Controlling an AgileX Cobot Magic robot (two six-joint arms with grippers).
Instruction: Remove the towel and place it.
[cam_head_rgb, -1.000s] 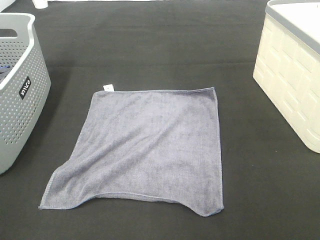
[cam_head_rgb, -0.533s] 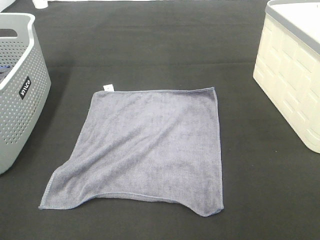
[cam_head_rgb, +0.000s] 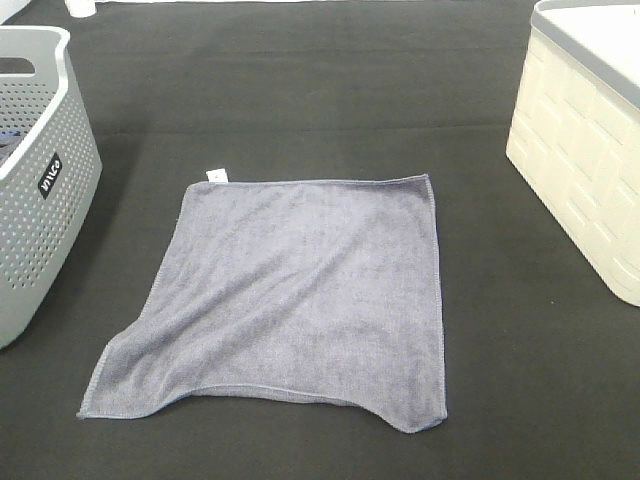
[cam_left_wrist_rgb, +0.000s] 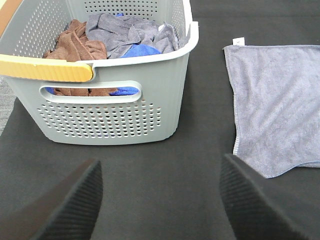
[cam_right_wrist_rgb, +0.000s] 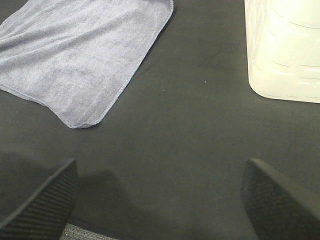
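From the high camera, the towel (cam_head_rgb: 290, 300) lies spread flat on the black table cover (cam_head_rgb: 300, 90), roughly midway between a grey perforated basket (cam_head_rgb: 40, 200) on the left and a cream basket (cam_head_rgb: 585, 170) on the right, touching neither. Its small white tag (cam_head_rgb: 215, 176) sits at the far left corner, and the near edge is a little wavy. Neither arm shows in this view.

In the left wrist view, the left gripper (cam_left_wrist_rgb: 160, 200) hangs over bare cloth with its jaws apart and nothing between them. The grey basket (cam_left_wrist_rgb: 115, 110) in front of it holds brown, grey and blue cloths (cam_left_wrist_rgb: 107, 37); the towel (cam_left_wrist_rgb: 277, 105) lies just beside it.

In the right wrist view, the right gripper (cam_right_wrist_rgb: 160, 200) also stands wide apart and empty above the table cover, with the towel's corner (cam_right_wrist_rgb: 80, 55) and the cream basket (cam_right_wrist_rgb: 282, 50) beyond.
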